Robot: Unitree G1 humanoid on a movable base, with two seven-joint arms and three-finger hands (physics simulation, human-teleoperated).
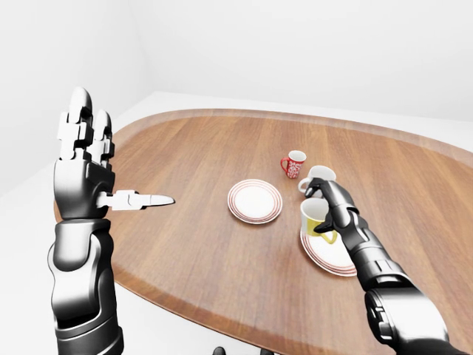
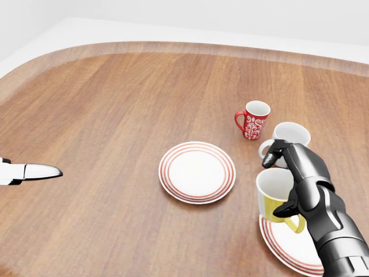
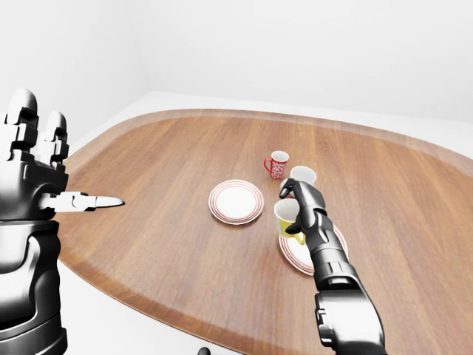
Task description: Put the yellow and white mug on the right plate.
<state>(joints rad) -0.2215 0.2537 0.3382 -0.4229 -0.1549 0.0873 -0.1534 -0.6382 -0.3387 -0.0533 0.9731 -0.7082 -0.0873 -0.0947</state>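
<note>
I see the wooden table filling most of the head view. The right plate sits at the lower right, half hidden by my arm; the left plate lies at centre. At mid right stand the white mug and, just above and left of it, the red patterned mug.

My right hand grips the yellow and white mug, fingers closed round its body, over the right plate's left edge. My left hand is raised at the left-eye view's left, fingers spread wide, holding nothing.

My worry: the mug hangs over the plate's rim, not its middle. Released here, I think it could land on the lip and tip. The white mug is close above my knuckles, so drifting upward in frame may knock it.
</note>
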